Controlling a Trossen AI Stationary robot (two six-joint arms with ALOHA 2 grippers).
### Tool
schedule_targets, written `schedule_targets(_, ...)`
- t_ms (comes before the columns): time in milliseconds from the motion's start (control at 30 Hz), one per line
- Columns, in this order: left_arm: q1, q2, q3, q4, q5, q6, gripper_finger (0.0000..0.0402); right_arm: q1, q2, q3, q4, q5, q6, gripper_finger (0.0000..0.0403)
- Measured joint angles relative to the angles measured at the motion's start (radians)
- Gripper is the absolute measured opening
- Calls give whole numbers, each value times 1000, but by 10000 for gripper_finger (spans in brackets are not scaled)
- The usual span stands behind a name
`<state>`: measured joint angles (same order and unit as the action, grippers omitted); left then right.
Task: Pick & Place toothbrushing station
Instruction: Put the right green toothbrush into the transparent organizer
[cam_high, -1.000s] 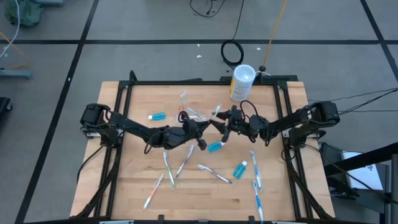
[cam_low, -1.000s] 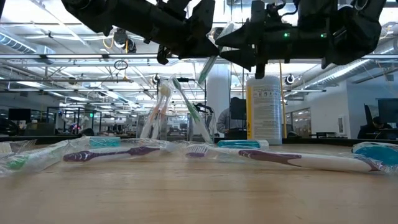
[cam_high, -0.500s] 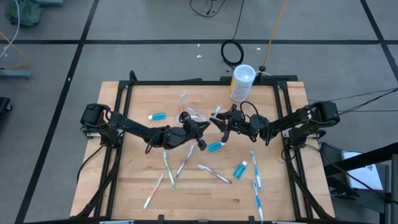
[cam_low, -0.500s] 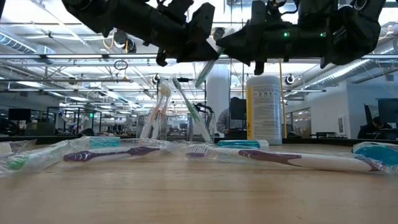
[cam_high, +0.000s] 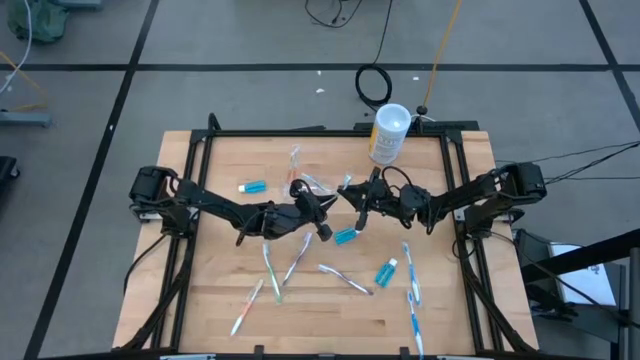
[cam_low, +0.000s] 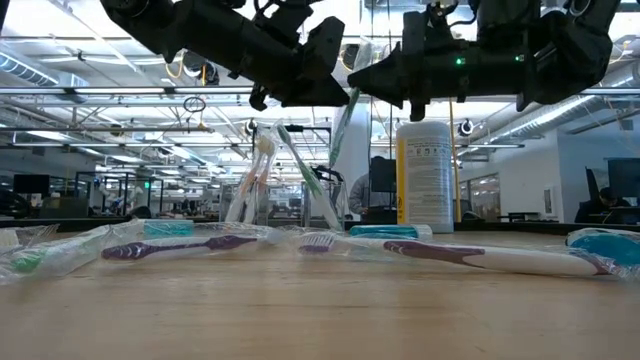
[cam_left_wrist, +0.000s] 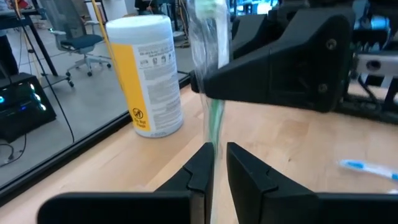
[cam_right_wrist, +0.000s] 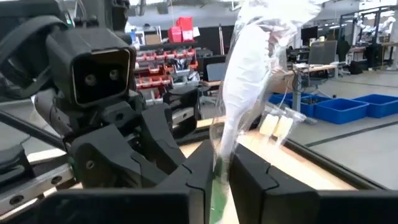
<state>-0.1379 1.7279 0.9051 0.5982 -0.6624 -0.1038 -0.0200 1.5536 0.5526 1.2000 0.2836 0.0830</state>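
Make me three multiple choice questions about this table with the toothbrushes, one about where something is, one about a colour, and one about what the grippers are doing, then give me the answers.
1. Where does the white canister stand?
A. At the far edge of the table
B. At the near edge, by the lone toothbrush
C. In the middle, under the arms

2. What colour is the band down the canister's label in the left wrist view?
A. Red
B. Yellow
C. Blue

3. What are the two grippers doing?
A. Both rest open on the wood
B. Only one is near a toothbrush
C. One is closed on a wrapped green toothbrush, held above the table, while the other lets go of it

Answers:
1. A: the high view shows it at the far edge.
2. B: the band shows yellow.
3. C: the right gripper pinches the wrapped toothbrush between its fingers while the left gripper opens to let go of it, well above the wood in the low view.
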Motion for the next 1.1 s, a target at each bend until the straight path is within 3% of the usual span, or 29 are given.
schedule_targets(133, 1, 0, 0, -18, 9, 1, 47, 0, 0, 0, -36, 0, -5, 14)
schedule_targets(333, 1, 0, 0, -30, 11, 2, 56, 0, 0, 0, -29, 2, -43, 28)
schedule_targets(667, -10, -13, 0, -54, 7, 7, 185, 0, 0, 0, -28, 3, -98, 14)
schedule_targets(800, -27, -106, 0, -169, 7, 20, 214, 0, 0, 0, -29, 2, -105, 18)
schedule_targets(933, -22, -242, -1, -326, 14, -97, 218, -12, 0, 31, 3, 4, -171, 17)
schedule_targets(1100, 6, -351, 0, -304, 27, -233, 218, -54, 6, 143, -124, 0, -201, 14)
